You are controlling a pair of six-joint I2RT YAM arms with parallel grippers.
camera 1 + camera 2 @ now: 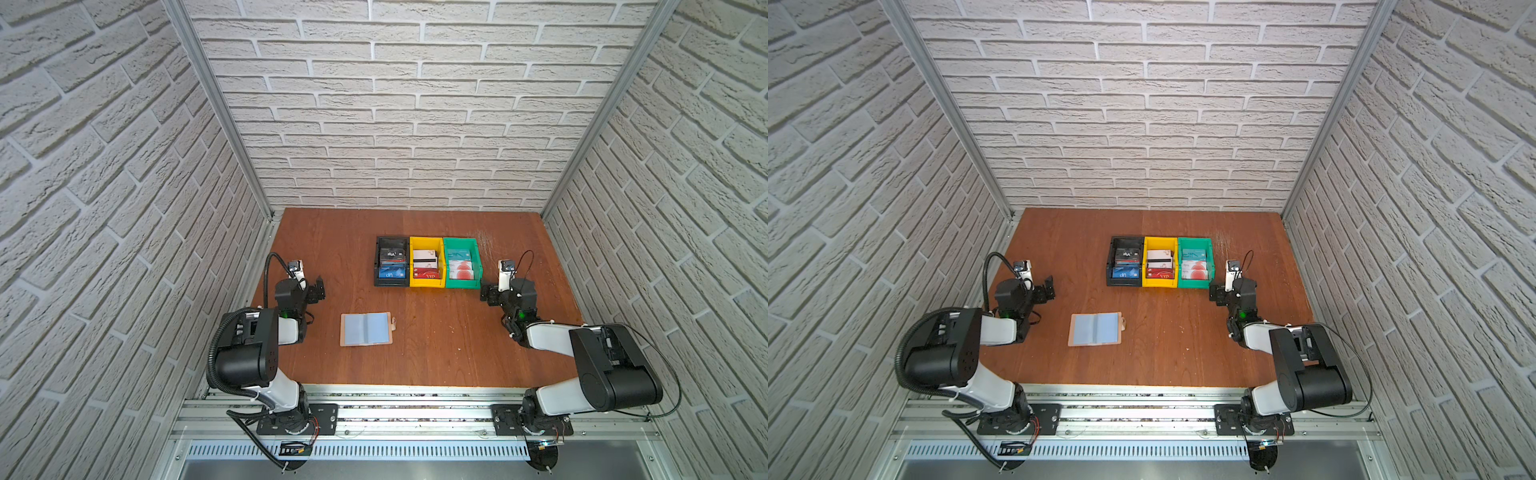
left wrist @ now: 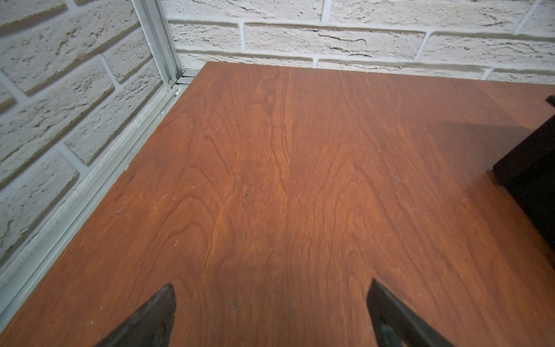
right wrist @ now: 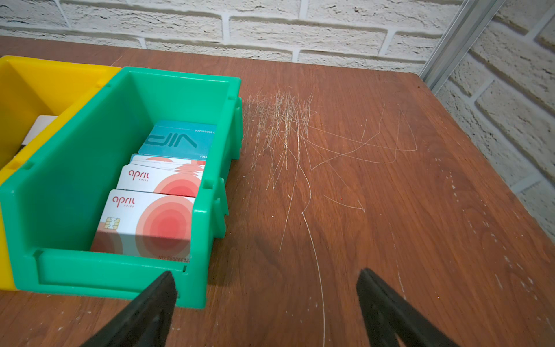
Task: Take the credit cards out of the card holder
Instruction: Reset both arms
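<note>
The card holder (image 1: 365, 329) is lying open and flat on the wooden table (image 1: 436, 357), nearer to the left arm and well apart from the bins. Its bluish sleeves are looking empty from above, though a thin pale card inside would be hard to tell at this size. The credit cards (image 3: 150, 222) are sitting in the black bin (image 1: 390, 283), the yellow bin (image 1: 427, 284) and the green bin (image 3: 105, 276), which are standing in one row, touching each other, toward the far side of the table. The left gripper (image 2: 271, 300) is hovering over bare wood with its jaws wide apart and nothing between them. The right gripper (image 3: 267, 288) is spread and empty as well, just beside the near corner of the green bin. One finger is showing in front of that corner in the wrist view, and I cannot tell if it is touching. In my judgement the emptying is nearly or fully done, and both arms are standing still. To move away from the bins well, the right arm should be lifting straight up before it is swinging sideways, so that the finger is not catching the bin wall and pushing the row. After that, each sleeve is deserving one more look. If a card is hiding there, one gripper should be pressing the tan cover down while the other is sliding the card out along the sleeve opening.
</note>
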